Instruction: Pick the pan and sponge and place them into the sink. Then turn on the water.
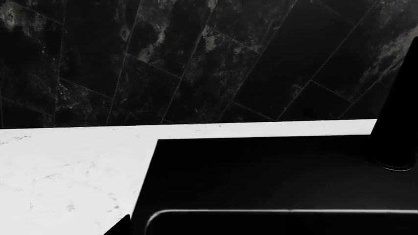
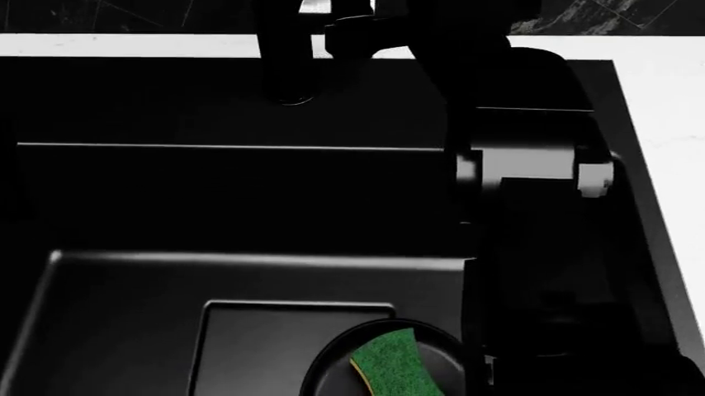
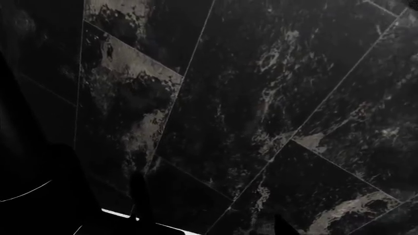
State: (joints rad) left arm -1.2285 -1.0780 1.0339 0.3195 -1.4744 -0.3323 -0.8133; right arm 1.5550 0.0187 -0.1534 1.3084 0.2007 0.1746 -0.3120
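The sink (image 2: 132,272) is a black basin with a rectangular drain plate (image 2: 264,346). The pan (image 2: 447,363) lies in the basin at the front, mostly cut off by the frame edge. The green sponge (image 2: 391,363) lies in the pan. My right arm (image 2: 529,173) reaches across the sink to the tall black tap (image 2: 292,74), and my right gripper (image 2: 347,29) is beside the tap's top. In the right wrist view the right gripper (image 3: 209,223) is open, facing the dark wall tiles. Only one fingertip (image 1: 122,226) of my left gripper shows, set wide, over the sink's rim (image 1: 261,171).
White marble counter (image 1: 58,171) lies left of the sink, and more counter (image 2: 672,124) lies to its right. A dark tiled wall (image 1: 196,58) stands close behind. The tap's base (image 1: 395,147) stands on the back ledge.
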